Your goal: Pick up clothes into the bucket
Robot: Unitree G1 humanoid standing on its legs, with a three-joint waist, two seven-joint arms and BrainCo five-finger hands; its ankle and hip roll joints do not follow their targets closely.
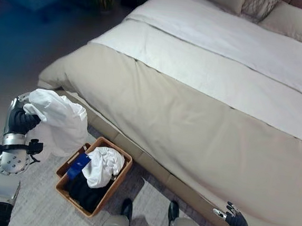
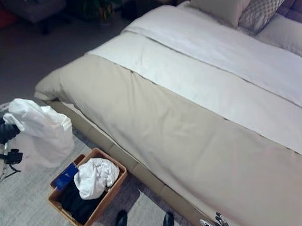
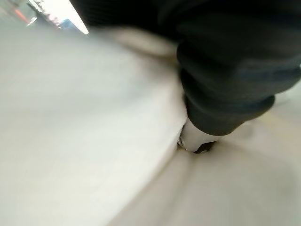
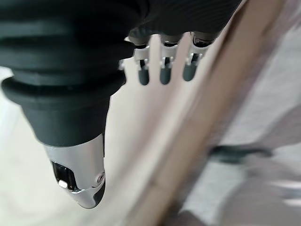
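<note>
Left hand (image 1: 20, 120) gripping one white garment (image 1: 60, 121), one basket (image 1: 117, 180) on the floor

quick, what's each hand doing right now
Left hand: shut on the white garment, held up beside the basket.
Right hand: open, holding nothing, low by the bed.

A wide bed (image 1: 210, 97) fills the scene from 12 to 4 o'clock — beige cover, white sheet, pillows (image 2: 239, 7) at 1 o'clock; grey rug (image 1: 37, 203) at 7 o'clock.
</note>
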